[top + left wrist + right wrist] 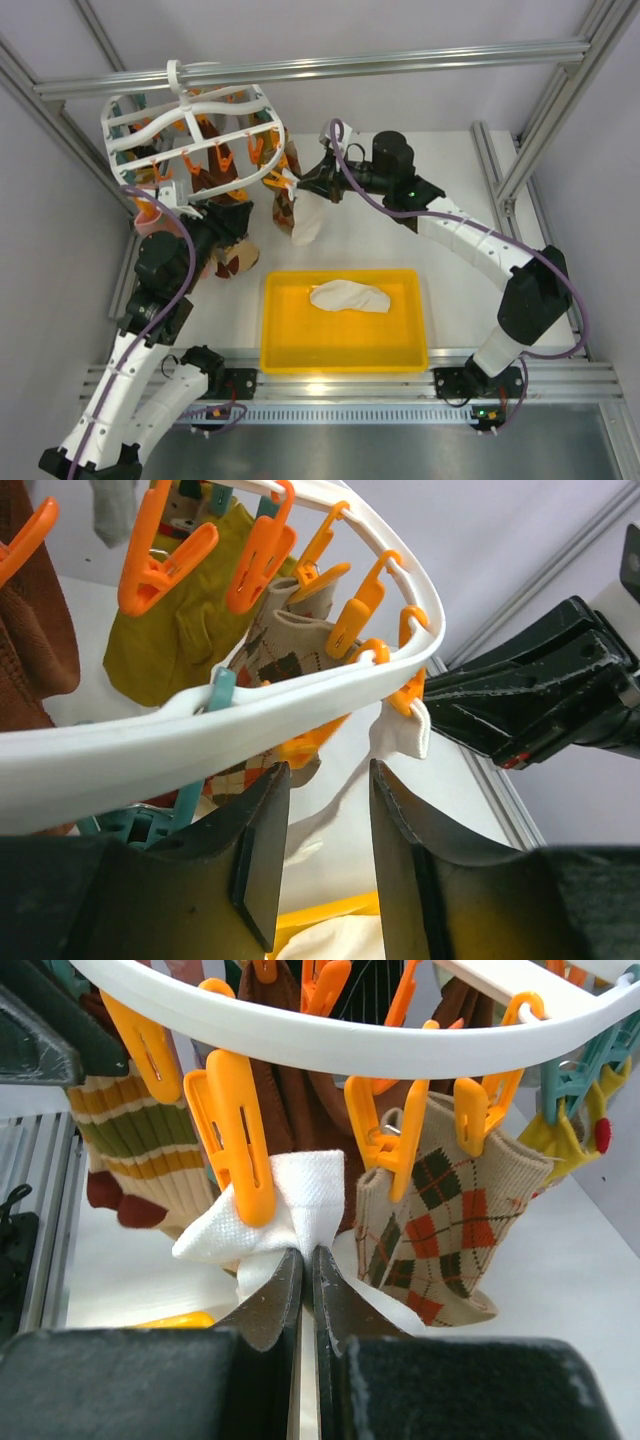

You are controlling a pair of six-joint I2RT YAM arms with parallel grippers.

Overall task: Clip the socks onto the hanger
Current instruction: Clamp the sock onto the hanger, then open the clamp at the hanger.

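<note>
The left gripper (pixel 328 770) stands partly open, its two dark fingers (pixel 258 850) parted with nothing between them. Just past its fingertips runs the white rim of the hanger (pixel 150 745), crossing its view from lower left to upper right, close to the tips. Whether it touches them I cannot tell. Above and beyond that rim hang orange clips, a mustard sock (pixel 160 630) to the gripper's upper left and a brown cloth (pixel 30 630) at the far left edge. Ahead and to the right of the left gripper, one cream sock, the clipped sock (pixel 310 1190), hangs from the rim, with the black body of the other arm just beyond it.

The right gripper (pixel 308 1252) is closed tight on that clipped sock, pinching a fold of the white fabric between its fingertips. Directly above its tips, an orange clip (pixel 240 1140) bites the sock's top edge, slightly left of the pinch. Up and to the left of this gripper hangs a striped sock (pixel 130 1140); to its right an argyle sock (pixel 450 1210) hangs from two more orange clips, near the white fabric.

From above, the second sock (pixel 350 297) lies flat inside the yellow tray (pixel 340 345), below both grippers and nearer the arm bases, well apart from the hanger.
</note>
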